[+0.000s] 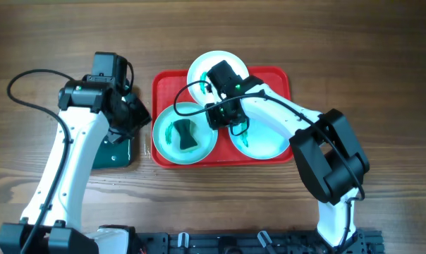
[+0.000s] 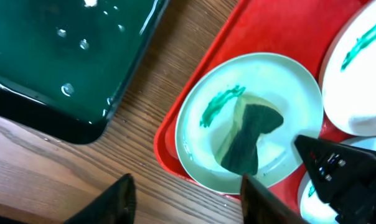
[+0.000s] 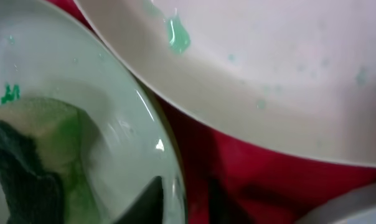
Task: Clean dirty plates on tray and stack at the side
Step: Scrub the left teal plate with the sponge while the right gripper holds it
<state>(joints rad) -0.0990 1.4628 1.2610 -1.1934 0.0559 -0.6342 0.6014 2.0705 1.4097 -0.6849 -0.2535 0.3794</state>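
currently all three plates sit on the red tray (image 1: pixel 280 77): white plate (image 1: pixel 200 69) at the back, left aqua plate (image 1: pixel 166 147) holding a sponge (image 1: pixel 185 134) beside a green smear, right aqua plate (image 1: pixel 264 148) also smeared. nothing is stacked at the side yet. right gripper (image 1: pixel 223 116) is low at the left aqua plate's rim, probably to steady the plate. in its wrist view the dark fingers (image 3: pixel 152 199) seem to straddle that rim, but i cannot tell whether they pinch it. left gripper (image 2: pixel 187 186) hangs empty with jaws spread, over the gap between dark tray (image 2: pixel 51 62) and red tray, likely moving to grasp the sponge.
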